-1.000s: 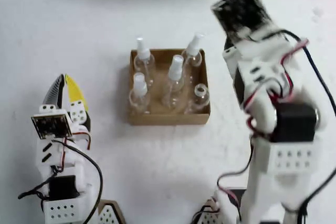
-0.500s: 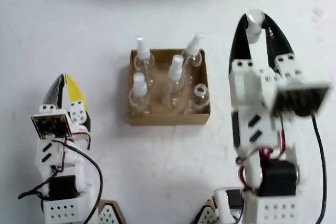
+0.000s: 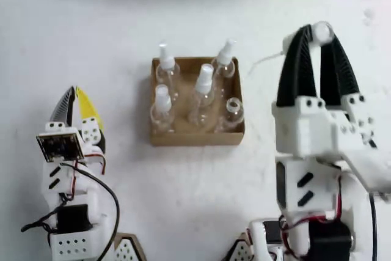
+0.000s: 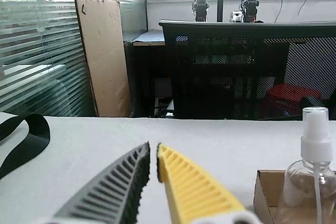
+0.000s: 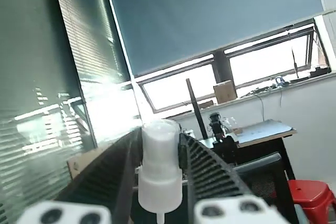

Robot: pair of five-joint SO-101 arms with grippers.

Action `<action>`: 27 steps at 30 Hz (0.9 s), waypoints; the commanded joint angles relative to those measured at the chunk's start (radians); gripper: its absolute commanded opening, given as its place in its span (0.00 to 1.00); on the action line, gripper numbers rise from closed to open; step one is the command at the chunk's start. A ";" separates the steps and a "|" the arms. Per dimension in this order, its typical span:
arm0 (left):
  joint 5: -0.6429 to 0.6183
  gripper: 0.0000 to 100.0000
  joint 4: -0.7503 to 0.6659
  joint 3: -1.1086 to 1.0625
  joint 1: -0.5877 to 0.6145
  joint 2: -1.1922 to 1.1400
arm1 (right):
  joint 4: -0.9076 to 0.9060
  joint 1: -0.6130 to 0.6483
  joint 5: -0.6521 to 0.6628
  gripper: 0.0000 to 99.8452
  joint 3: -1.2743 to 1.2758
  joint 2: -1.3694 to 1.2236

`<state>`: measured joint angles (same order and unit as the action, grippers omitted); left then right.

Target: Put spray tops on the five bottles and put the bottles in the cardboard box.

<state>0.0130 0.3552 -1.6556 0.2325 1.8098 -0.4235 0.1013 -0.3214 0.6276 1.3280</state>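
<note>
Cardboard box [image 3: 197,137] mid-desk [image 3: 91,35], five bottles upright inside. Four wear spray tops. Fifth bottle [image 3: 233,114], in corner nearest my right arm, bare-necked. My right hand [image 3: 319,35] right of box, clamped on loose spray top [image 5: 160,174], thin tube trailing toward box. My left hand [image 3: 75,97] left of box, fingers pressed together, empty.

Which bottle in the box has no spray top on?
The bottle in the cardboard box's near-right corner in the high view: bare open neck, while the other four carry white spray tops.
</note>
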 commanded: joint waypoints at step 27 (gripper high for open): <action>0.011 0.03 -0.032 0.018 -0.004 0.015 | 0.097 -0.004 -0.206 0.02 0.190 0.153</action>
<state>0.0130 0.3552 -1.6556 0.2325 1.8098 -0.3836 0.1028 -0.4733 0.7672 1.4676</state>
